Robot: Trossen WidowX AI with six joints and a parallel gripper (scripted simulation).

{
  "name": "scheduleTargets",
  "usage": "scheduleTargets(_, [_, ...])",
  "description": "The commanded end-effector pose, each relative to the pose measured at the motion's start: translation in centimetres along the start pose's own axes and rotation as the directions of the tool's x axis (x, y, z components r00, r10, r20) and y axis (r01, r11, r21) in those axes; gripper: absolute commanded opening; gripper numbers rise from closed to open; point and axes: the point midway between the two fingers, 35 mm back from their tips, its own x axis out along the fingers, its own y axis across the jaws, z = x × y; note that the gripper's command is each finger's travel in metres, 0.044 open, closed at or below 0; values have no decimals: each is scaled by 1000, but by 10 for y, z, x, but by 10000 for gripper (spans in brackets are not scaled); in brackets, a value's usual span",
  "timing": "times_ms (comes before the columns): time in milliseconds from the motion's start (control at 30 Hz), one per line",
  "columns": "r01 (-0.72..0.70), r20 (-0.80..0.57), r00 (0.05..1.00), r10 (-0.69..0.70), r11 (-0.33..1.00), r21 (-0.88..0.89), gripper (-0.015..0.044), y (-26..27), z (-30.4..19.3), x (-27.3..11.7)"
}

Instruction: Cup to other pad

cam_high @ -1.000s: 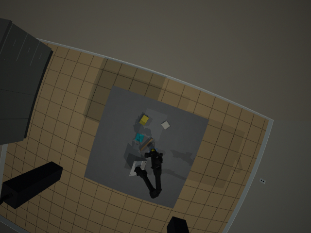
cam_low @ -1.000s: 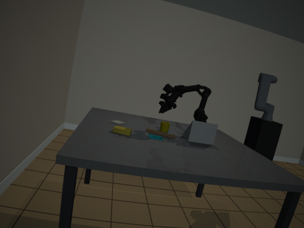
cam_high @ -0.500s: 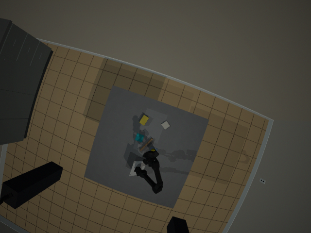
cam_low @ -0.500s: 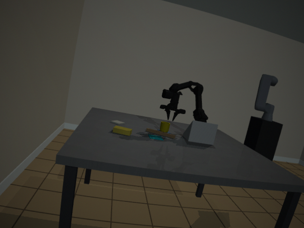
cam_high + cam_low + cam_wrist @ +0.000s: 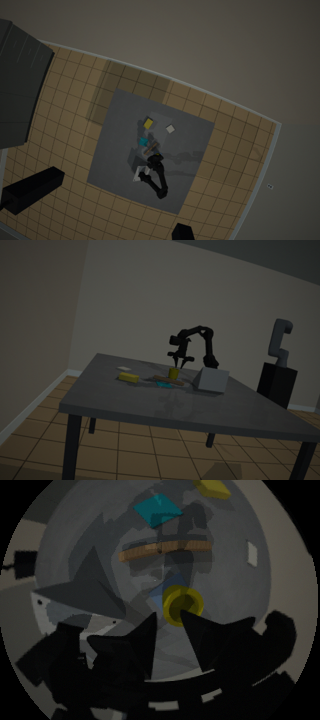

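The yellow cup (image 5: 173, 373) (image 5: 197, 596) stands upright at the blue pad (image 5: 162, 591), overlapping its edge in the wrist view; in the top view the arm hides most of it. No marbles can be made out in its dark inside. The teal pad (image 5: 143, 141) (image 5: 163, 384) (image 5: 158, 509) lies bare on the other side of a wooden bar. My gripper (image 5: 178, 368) (image 5: 168, 613) points down, partly open and empty. Its fingertips are just above the cup's rim level, off to one side, with one tip overlapping the cup's rim in the wrist view.
The low wooden bar (image 5: 150, 148) (image 5: 169, 380) (image 5: 187, 546) lies between the pads. A pale box (image 5: 214, 379) stands beside the arm's base. A yellow block (image 5: 148, 123) (image 5: 128, 377) (image 5: 212, 488) and a white tile (image 5: 170, 128) (image 5: 123, 368) (image 5: 252, 553) lie farther off.
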Motion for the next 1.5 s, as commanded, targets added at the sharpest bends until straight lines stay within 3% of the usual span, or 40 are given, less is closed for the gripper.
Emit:
scheduleTargets(0, [-2,-9,1000,2,1000,-7,167,1,-1,8])
scheduleTargets(1133, [1,-14,1000,-1,1000,-7,167,2,-4,51])
scheduleTargets(1467, [2,-6,1000,-2,1000,0,100,1,-3,50])
